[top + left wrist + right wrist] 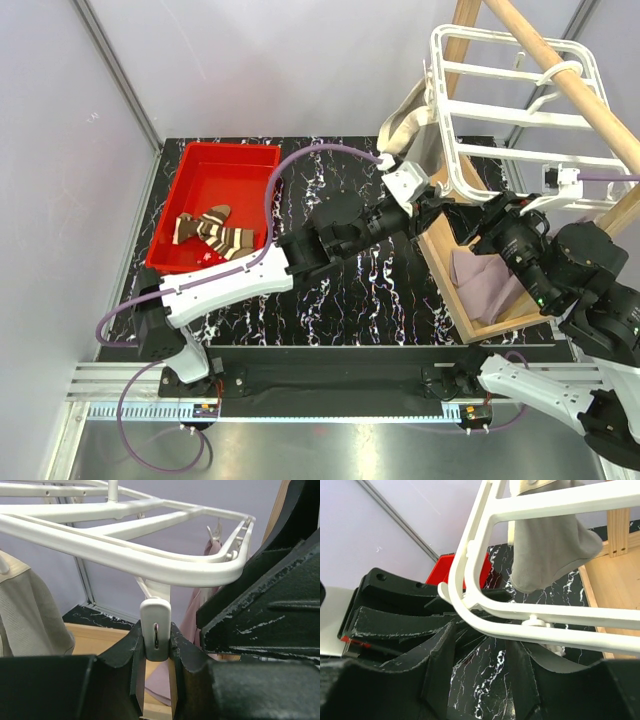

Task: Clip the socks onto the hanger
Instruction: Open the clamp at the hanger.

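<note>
The white hanger (pixel 510 112) hangs from a wooden pole. My left gripper (pixel 156 645) is shut on a small white clip (pixel 155 627) dangling under the hanger's rim (pixel 125 560); it shows in the top view (pixel 438 196) at the hanger's near left corner. My right gripper (pixel 485 647) is open and empty, its fingers (pixel 437 655) just under the hanger rim (pixel 530 612). A beige-grey sock (pixel 545 550) (pixel 408 122) hangs clipped from the hanger. A mauve-pink sock (pixel 197 612) hangs from a far clip. The striped sock (pixel 215 232) and the red sock (pixel 205 259) lie in the red tub.
The red tub (pixel 215 170) stands at the back left of the black marbled table (pixel 350 290). A wooden frame (pixel 470 310) and a sloping wooden pole (pixel 575 85) carry the hanger at the right. Both arms crowd under the hanger's near edge.
</note>
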Available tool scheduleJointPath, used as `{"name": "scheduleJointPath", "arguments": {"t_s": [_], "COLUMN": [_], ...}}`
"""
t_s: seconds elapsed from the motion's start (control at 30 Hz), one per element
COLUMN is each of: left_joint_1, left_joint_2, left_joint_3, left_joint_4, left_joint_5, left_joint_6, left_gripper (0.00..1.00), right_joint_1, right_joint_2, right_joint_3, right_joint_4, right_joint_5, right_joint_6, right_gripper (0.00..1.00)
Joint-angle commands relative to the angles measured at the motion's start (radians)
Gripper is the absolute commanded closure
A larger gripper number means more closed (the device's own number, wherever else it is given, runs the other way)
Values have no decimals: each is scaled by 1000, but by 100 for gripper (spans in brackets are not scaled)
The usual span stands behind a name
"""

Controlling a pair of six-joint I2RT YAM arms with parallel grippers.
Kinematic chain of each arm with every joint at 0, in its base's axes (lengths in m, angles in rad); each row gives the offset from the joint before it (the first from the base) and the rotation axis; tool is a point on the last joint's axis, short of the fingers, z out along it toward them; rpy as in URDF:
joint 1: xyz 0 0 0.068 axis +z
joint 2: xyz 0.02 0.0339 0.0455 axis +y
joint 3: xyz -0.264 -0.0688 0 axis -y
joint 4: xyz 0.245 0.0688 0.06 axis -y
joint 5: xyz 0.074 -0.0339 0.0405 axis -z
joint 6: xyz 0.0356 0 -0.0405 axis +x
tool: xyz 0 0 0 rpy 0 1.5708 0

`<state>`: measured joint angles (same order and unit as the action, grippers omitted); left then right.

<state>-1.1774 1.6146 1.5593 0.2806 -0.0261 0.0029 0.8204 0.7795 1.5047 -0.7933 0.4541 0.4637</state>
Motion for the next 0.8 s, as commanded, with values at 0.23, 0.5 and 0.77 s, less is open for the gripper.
{"name": "scheduleJointPath", "arguments": {"t_s": [0.23, 0.5, 0.77], "left_joint_1": [-76, -113, -136], "left_joint_2": [25, 68, 96], "left_joint_3": [99, 165, 200], "left_joint_4": [-66, -119, -139], "left_joint_5": [-35, -44, -50], "left_joint_6": [72, 98, 101], "left_gripper": [100, 100, 100], "right_joint_1": [3, 3, 5], "right_joint_2": [-108, -123, -134], "right_joint_3": [-115, -129, -146], "right_joint_4": [290, 350, 399], "right_joint_5": [92, 34, 18], "right_joint_6": [-33, -85, -108], "right_gripper": [49, 38, 38]}}
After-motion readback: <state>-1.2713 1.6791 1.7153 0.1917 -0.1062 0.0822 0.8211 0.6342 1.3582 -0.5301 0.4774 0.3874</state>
